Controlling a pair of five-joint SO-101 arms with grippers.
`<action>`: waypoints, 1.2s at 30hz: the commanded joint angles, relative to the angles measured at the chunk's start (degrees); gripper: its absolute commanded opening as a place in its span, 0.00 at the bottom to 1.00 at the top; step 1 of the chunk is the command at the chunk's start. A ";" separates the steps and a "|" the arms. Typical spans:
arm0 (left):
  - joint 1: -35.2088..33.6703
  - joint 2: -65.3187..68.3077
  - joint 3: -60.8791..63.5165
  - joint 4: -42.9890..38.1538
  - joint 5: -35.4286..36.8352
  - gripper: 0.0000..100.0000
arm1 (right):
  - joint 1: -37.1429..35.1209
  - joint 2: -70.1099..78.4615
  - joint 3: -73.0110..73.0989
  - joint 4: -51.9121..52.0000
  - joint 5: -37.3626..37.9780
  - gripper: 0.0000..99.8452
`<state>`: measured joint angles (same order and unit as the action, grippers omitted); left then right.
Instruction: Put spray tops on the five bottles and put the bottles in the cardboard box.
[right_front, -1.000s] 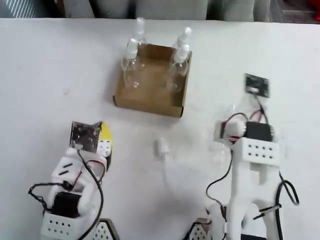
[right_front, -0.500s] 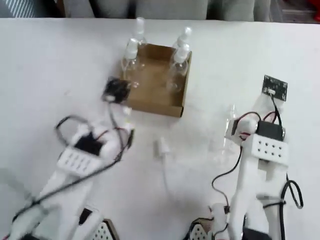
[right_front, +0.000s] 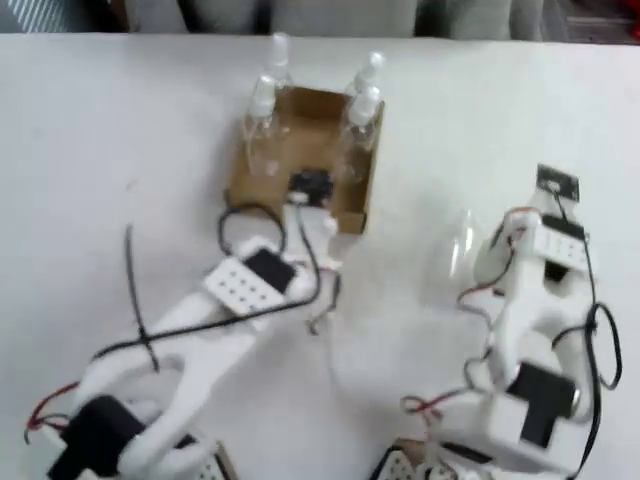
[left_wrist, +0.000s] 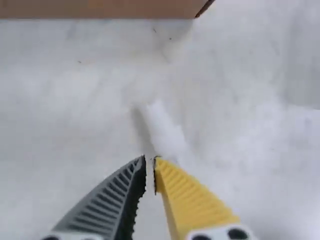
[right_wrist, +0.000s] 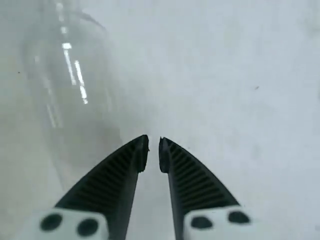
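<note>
**Loose top may slide, bare bottle may roll**

My left claw (left_wrist: 150, 167) is nearly closed, with its tips just at the spray top (left_wrist: 162, 131) on the surface (right_front: 120, 120). I cannot tell if they pinch it. A push here, I think, slides the top away. The arm is close to the cardboard box (right_front: 237, 180), so a bump may topple the bottles (right_front: 262, 110). The fifth bottle (right_wrist: 65, 80) seems to lie down and may roll. Beside it my right claw (right_wrist: 154, 147) is narrow and holds nothing. I count four bottles at the box, one outside, one loose top.
</note>
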<state>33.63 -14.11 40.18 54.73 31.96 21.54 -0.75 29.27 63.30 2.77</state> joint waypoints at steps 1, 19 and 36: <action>0.92 2.42 -5.63 0.88 2.46 0.18 | 1.54 4.35 -6.86 1.19 0.62 0.02; -4.53 23.43 -20.04 5.71 7.38 0.19 | 1.27 7.08 -9.14 2.77 0.97 0.02; -2.33 18.51 -19.60 12.66 4.75 0.19 | 0.57 7.34 -9.23 2.59 0.97 0.02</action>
<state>30.37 6.99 22.51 66.77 38.11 22.42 6.90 22.59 65.58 3.03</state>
